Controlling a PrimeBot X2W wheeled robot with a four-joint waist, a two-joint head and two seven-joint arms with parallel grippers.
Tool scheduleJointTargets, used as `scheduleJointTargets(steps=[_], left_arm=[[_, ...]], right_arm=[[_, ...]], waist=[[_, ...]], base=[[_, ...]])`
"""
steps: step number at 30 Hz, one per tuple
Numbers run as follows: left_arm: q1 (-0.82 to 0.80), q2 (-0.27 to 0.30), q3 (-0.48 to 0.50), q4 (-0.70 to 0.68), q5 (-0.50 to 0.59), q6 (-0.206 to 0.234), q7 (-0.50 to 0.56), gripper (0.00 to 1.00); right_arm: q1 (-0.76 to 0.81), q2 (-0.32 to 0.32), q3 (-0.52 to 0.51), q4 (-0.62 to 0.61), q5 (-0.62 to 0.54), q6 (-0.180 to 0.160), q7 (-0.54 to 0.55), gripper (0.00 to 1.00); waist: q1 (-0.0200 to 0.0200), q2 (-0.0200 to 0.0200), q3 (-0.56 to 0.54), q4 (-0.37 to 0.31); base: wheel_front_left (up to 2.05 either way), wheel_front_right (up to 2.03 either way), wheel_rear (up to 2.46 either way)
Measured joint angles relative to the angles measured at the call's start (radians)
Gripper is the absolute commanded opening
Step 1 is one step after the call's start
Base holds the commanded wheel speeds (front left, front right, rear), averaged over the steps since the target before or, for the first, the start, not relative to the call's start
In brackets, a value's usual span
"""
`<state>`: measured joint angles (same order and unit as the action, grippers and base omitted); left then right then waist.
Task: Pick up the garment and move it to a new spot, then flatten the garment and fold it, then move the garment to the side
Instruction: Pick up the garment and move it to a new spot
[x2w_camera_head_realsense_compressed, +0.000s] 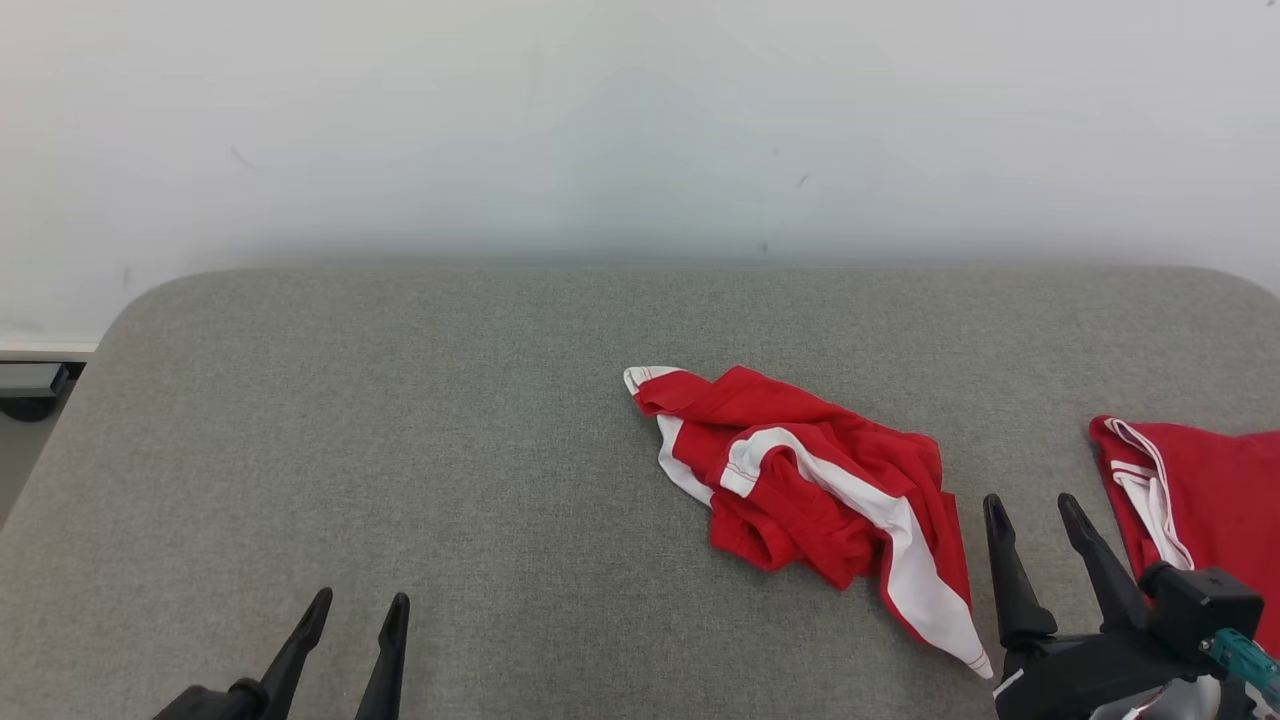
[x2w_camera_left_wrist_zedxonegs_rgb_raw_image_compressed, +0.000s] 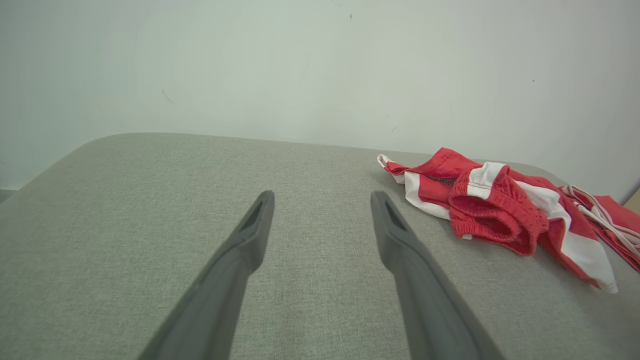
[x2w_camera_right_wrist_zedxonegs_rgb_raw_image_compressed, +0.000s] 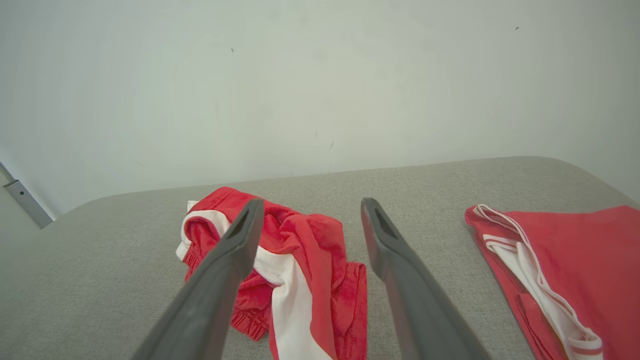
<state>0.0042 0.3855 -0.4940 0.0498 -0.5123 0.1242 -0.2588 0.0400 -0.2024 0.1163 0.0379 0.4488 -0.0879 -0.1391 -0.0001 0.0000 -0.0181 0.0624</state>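
Left gripper at the lower left of the head view, over bare cloth, fingers spread wide, holding nothing. Right gripper at the lower right, fingers likewise wide apart and empty, tips just beside the garment's near right end, not touching it.

Garment: red knit with broad white stripes and white-trimmed hems, crumpled in a loose heap. Left wrist view shows a gathered elastic edge bunched on its near side. One white-striped flap trails toward the robot, ending in a point. It lies right of centre on the grey padded surface, well apart from the left gripper.

Second red piece, white-trimmed with a white cord, lies flat at the right edge, apart from the heap; the right gripper stands between the two. Pale wall behind.
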Motion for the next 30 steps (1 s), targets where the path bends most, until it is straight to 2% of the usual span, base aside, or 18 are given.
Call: scheduleJointTargets(steps=[10,19,30], left_arm=[[0.055,0.031,0.041,-0.046,0.0,0.0,0.0,1.0],[0.088,0.001,0.132,-0.06,-0.005,0.0,0.0,1.0],[0.094,-0.03,0.142,-0.101,-0.002,0.0,0.0,1.0]], right_arm=[[0.015,0.0,-0.023,0.023,0.0,-0.01,0.016,1.0],[0.016,0.003,-0.034,0.035,0.0,-0.019,0.025,1.0],[0.014,0.012,-0.025,0.035,0.0,-0.019,0.033,1.0]], waist=[[0.0,0.0001,0.003,0.0],[0.0001,0.0,-0.001,0.0],[0.0001,0.0,-0.008,0.0]], base=[[0.0,0.0,0.0],[0.0,0.0,0.0],[0.0,0.0,0.0]])
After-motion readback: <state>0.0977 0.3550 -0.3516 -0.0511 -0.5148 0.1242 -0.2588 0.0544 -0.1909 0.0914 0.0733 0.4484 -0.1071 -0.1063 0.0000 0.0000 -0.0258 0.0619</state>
